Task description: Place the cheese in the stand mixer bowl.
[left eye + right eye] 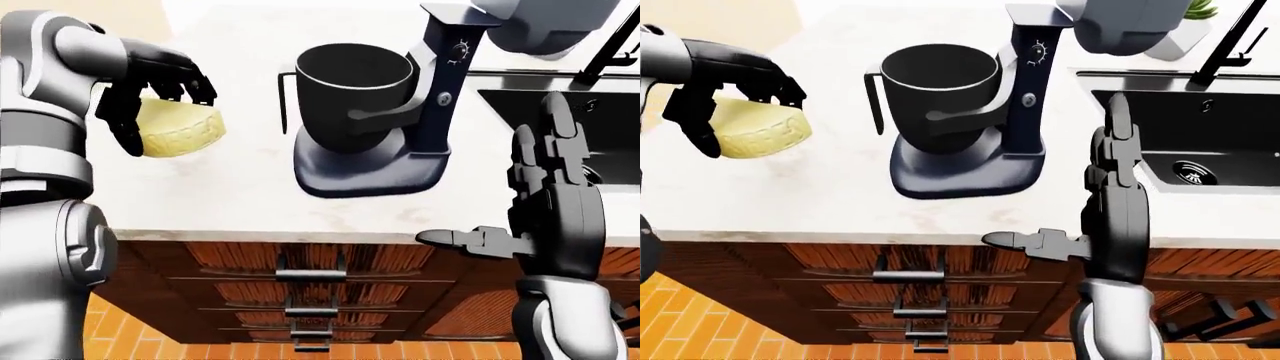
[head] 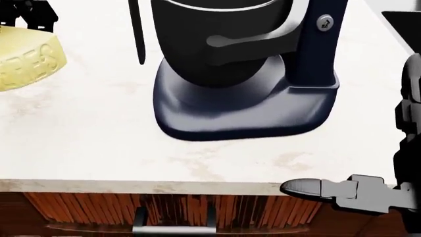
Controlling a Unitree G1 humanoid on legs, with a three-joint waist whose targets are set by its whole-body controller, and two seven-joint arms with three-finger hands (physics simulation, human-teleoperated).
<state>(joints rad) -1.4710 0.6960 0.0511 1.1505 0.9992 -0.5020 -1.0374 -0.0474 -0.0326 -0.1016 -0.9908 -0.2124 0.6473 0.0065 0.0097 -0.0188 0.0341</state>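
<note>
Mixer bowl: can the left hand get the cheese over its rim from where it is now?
Probably yes. The left hand holds the cheese above the counter, left of the mixer bowl. The bowl mouth looks open, with the mixer head tilted away to the right.

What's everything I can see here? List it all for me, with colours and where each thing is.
cheese: one, pale yellow wedge, left, held in the left hand
stand mixer: one, dark blue-grey, centre of counter
mixer bowl: one, black, empty, on the mixer
counter: one, pale marble
drawers: several, reddish wood, below counter
sink: one, black, right
faucet: one, black, above the sink
plant: one, green, top right
left hand: black fingers closed round cheese
right hand: black, open, raised at right
</note>
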